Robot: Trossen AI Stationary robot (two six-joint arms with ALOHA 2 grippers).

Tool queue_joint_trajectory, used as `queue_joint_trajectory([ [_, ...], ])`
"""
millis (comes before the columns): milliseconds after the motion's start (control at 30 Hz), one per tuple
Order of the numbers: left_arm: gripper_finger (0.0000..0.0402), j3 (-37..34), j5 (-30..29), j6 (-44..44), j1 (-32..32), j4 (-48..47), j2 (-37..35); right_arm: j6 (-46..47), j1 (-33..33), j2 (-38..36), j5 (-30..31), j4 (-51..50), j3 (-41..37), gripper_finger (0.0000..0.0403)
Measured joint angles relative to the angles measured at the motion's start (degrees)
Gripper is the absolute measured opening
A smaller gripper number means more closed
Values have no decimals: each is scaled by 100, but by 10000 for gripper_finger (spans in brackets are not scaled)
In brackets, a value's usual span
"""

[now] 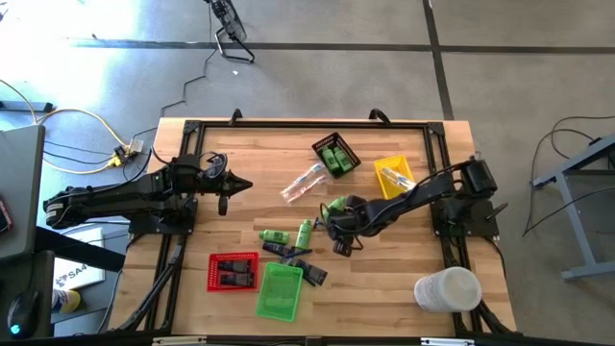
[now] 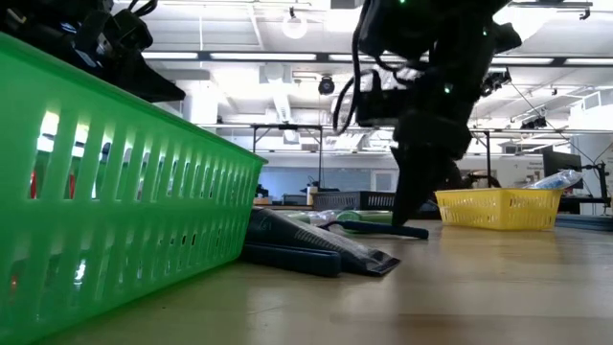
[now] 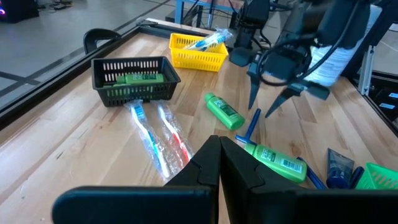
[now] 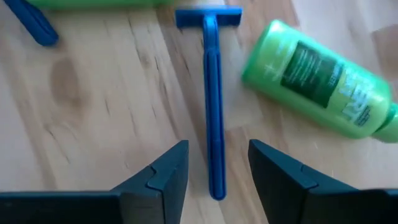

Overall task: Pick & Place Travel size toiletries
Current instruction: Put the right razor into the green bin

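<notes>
The right gripper (image 4: 213,171) hangs over the middle of the tabletop (image 1: 250,163) with its fingers (image 4: 163,174) apart, and the blue razor (image 4: 211,93) lies flat in the gap between them. Just beside the razor lies a green bottle (image 4: 317,78), so on that side there is little room. On the other side of the razor the wood is bare.

Toward the near edge, dark packets (image 1: 293,258) and more green bottles (image 1: 288,234) crowd the way to the green tray (image 1: 279,291) and the red tray (image 1: 233,272).

Two wrapped toothbrushes (image 1: 303,181) lie before the black tray (image 1: 336,154). The yellow tray (image 1: 394,176) stands near the right arm. The left gripper (image 1: 231,187), closed, waits at the left, with bare wood around it.
</notes>
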Motion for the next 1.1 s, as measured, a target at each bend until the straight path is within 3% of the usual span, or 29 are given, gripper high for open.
queue_joint_trajectory([
  [900,1,2,-7,0,-1,-1,0,-3,-3,277,-38,-29,13,158],
  [1100,1,2,-7,0,-1,-1,0,-3,-3,282,-69,-24,13,108],
])
